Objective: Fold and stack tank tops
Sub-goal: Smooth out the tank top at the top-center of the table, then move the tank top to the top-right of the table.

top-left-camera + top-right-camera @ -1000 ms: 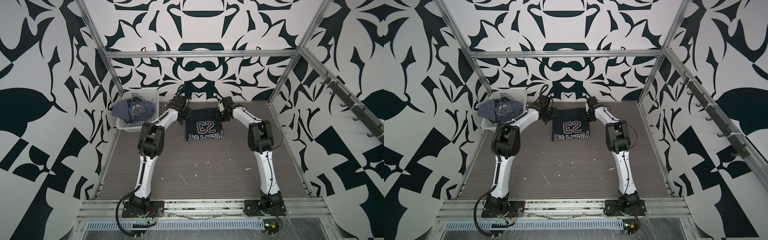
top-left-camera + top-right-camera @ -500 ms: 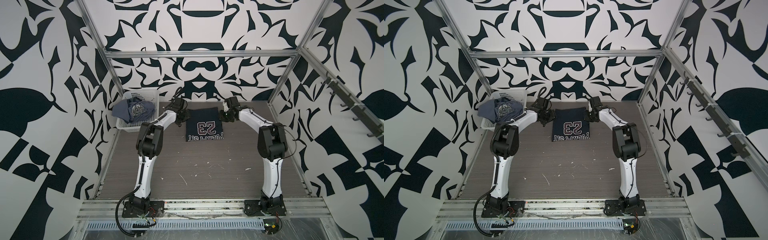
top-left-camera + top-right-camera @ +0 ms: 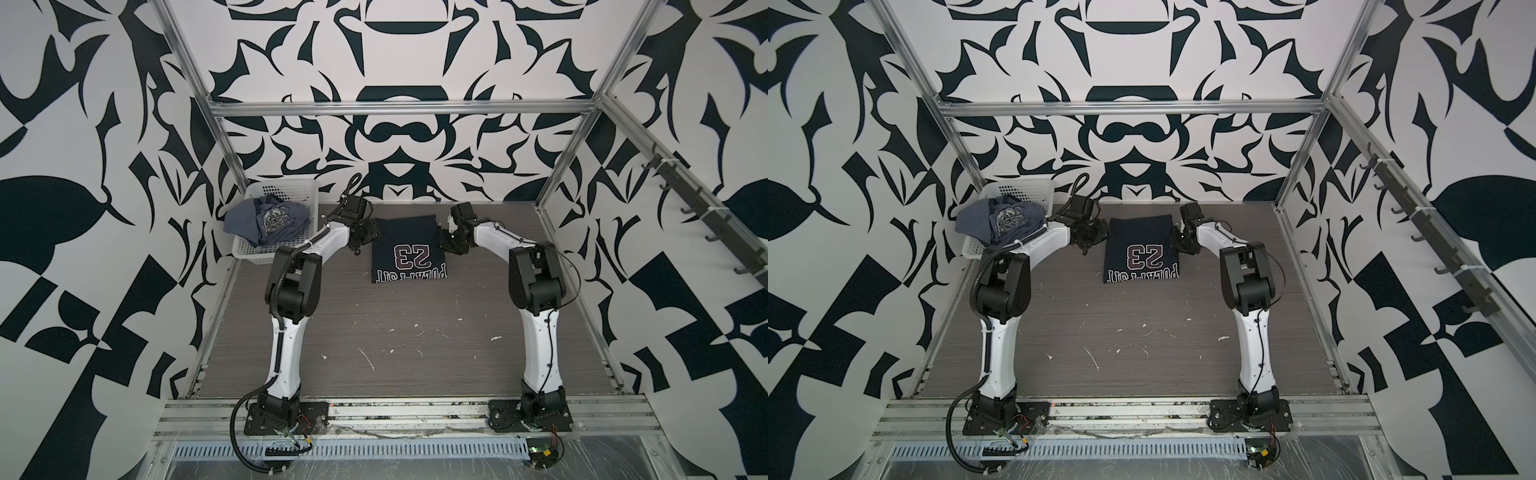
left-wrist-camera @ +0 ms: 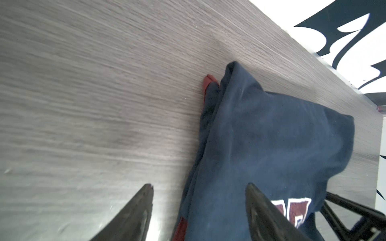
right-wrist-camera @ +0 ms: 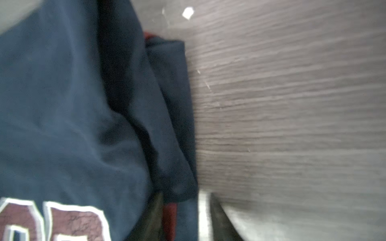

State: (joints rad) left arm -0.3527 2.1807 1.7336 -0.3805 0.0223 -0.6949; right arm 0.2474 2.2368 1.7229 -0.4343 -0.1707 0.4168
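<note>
1. The basket (image 3: 286, 187) stands in the far left corner of the table (image 3: 415, 332). The grey top (image 3: 266, 220) lies crumpled in it and hangs over the rim; it is not folded yet.
2. The left gripper (image 4: 199, 185) is low at the left edge of the navy top (image 3: 409, 249). Its fingers are apart: one is over bare table, the other over the cloth, and nothing is clamped.
3. The navy top lies flat in the middle of the far part of the table, folded to a rectangle with "23" up. Its long axis runs from the back wall toward the arm bases, so each gripper is at a long side.
4. The right gripper (image 5: 184, 196) is at the right edge. The cloth edge sits between its fingers, but the wrist view is blurred and I cannot tell if they press it.
5. I judge this fold finished. The grey top lies left of the left gripper, so the left arm is nearer.
</note>
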